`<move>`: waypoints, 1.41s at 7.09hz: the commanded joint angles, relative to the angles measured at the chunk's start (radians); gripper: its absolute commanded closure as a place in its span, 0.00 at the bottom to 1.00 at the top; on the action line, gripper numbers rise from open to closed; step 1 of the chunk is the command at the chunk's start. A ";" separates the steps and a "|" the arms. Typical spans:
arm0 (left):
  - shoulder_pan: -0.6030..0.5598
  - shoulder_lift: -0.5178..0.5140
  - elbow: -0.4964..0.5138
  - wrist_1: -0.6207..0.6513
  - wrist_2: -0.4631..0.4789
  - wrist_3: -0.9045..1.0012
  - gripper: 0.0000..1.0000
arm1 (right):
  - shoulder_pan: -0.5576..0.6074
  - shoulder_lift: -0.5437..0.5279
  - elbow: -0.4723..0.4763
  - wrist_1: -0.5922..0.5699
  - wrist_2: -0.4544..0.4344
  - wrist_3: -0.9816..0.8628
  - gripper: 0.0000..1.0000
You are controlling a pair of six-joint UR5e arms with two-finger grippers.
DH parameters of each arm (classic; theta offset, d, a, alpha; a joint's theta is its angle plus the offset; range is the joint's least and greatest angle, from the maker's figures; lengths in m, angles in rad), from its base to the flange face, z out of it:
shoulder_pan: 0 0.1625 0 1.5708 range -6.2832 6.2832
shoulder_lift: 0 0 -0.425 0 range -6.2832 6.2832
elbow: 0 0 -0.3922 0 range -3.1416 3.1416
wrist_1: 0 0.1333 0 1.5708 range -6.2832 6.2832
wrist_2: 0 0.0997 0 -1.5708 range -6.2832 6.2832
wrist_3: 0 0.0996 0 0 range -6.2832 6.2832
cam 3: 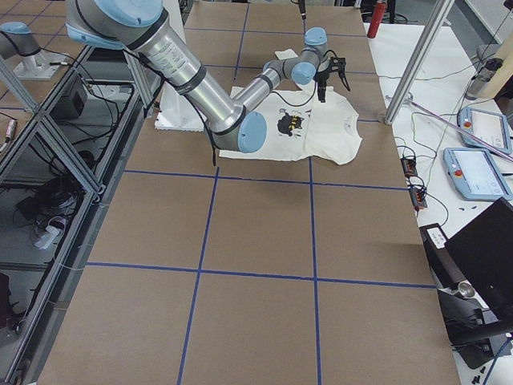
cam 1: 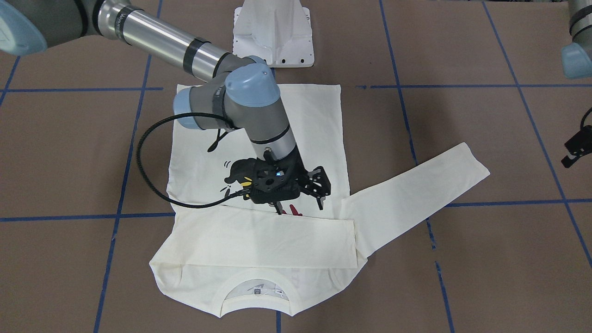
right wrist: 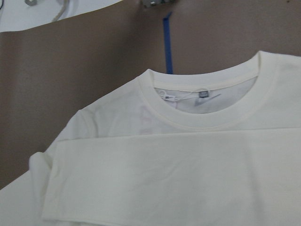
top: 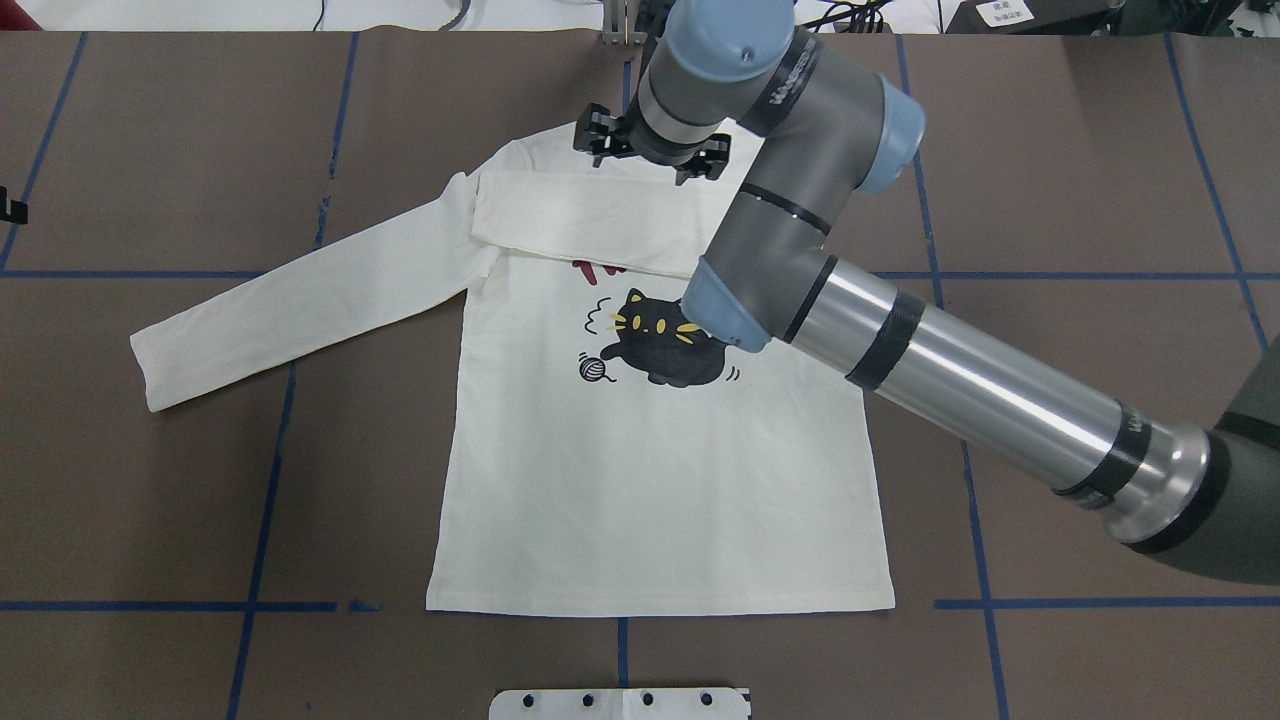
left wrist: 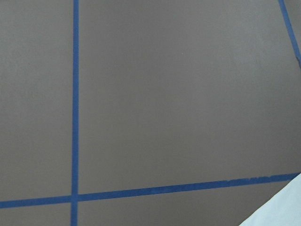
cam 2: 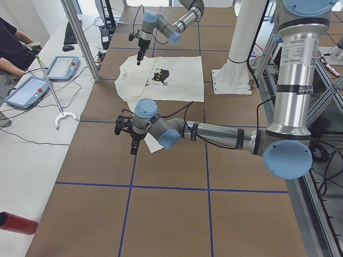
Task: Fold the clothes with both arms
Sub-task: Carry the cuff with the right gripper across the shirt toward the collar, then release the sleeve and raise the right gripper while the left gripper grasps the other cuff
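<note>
Right gripper [cam 1: 299, 209] points down over the chest of the shirt [top: 660, 480], its two fingers spread wide and holding nothing. The tips do not touch the cloth. It hangs above the edge of the folded sleeve [top: 580, 225].

The shirt lies flat on the brown table [top: 1050, 200], print side up, with its collar [cam 1: 256, 277] on the side away from the robot and its hem toward the white base [cam 1: 274, 34]. One sleeve is folded across the chest just below the collar. It covers most of the red lettering [top: 590, 270] but leaves the black cat [top: 660, 345] in view. The other sleeve [top: 300, 300] stretches out flat toward the robot's left, slanting away from the body of the shirt.

Left gripper [cam 1: 576, 148] is well apart from the shirt body, out past the cuff of the stretched sleeve, and shows only at the edge of the front view, but it is wide open. Its wrist camera sees bare table, blue tape lines [left wrist: 74, 113] and a pale corner of cloth.
</note>
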 commanded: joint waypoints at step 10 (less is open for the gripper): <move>0.473 0.076 0.009 -0.081 0.461 -0.561 0.05 | 0.347 -0.482 0.356 -0.270 0.265 -0.595 0.00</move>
